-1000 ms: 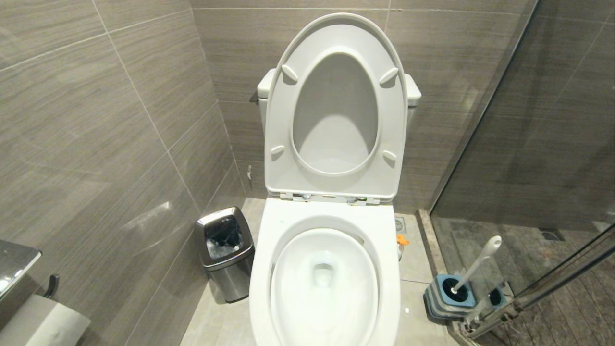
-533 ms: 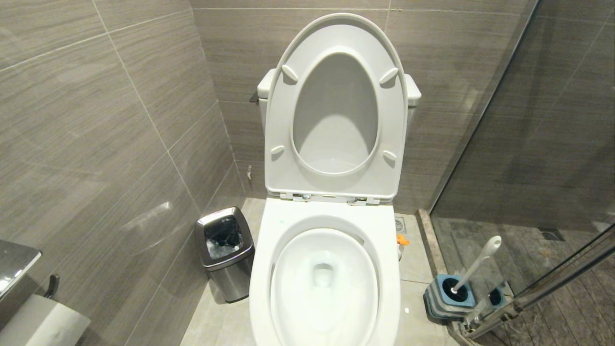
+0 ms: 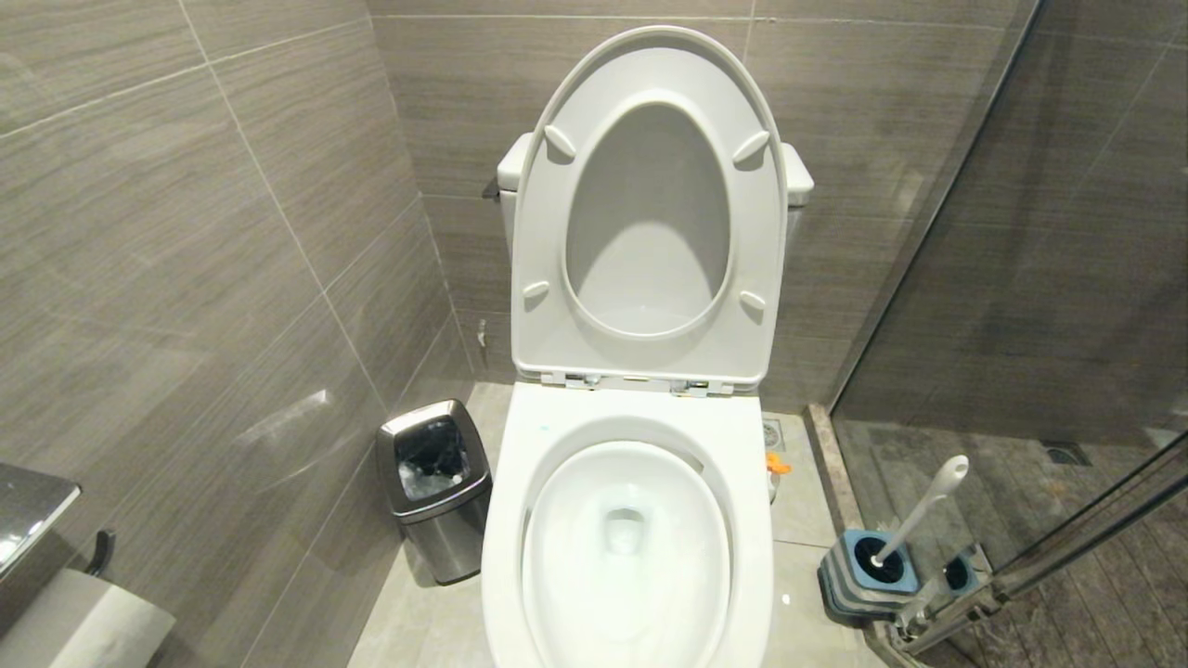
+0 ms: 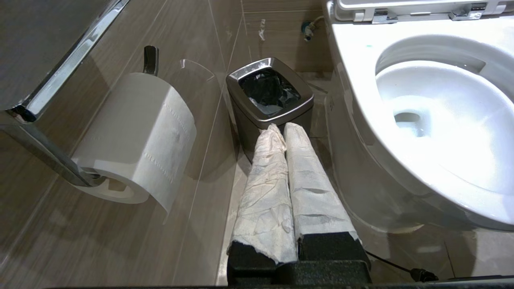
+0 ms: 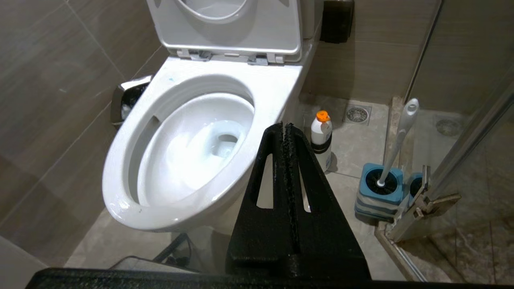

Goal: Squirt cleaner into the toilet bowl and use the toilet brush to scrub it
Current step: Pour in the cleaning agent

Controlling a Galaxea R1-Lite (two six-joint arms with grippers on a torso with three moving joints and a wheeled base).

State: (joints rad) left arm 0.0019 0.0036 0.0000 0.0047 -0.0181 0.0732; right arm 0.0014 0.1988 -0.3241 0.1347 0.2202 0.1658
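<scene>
Standing in blue holder [image 3: 868, 575]: toilet brush [image 3: 919, 511]; toilet bowl [image 3: 624, 557] holding water.

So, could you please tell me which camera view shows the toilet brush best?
The right wrist view: the toilet brush stands whole in its blue holder, handle unobstructed. The head view shows it too, smaller, near the frame's edge. The left wrist view misses it.

One toilet bowl [image 3: 626, 547], one toilet brush [image 3: 919, 510] in one blue holder [image 3: 858, 571], one steel bin [image 3: 434, 487], one orange-capped bottle [image 5: 322, 140], one paper roll [image 4: 132, 136], two floor drains [image 5: 357, 114].
</scene>
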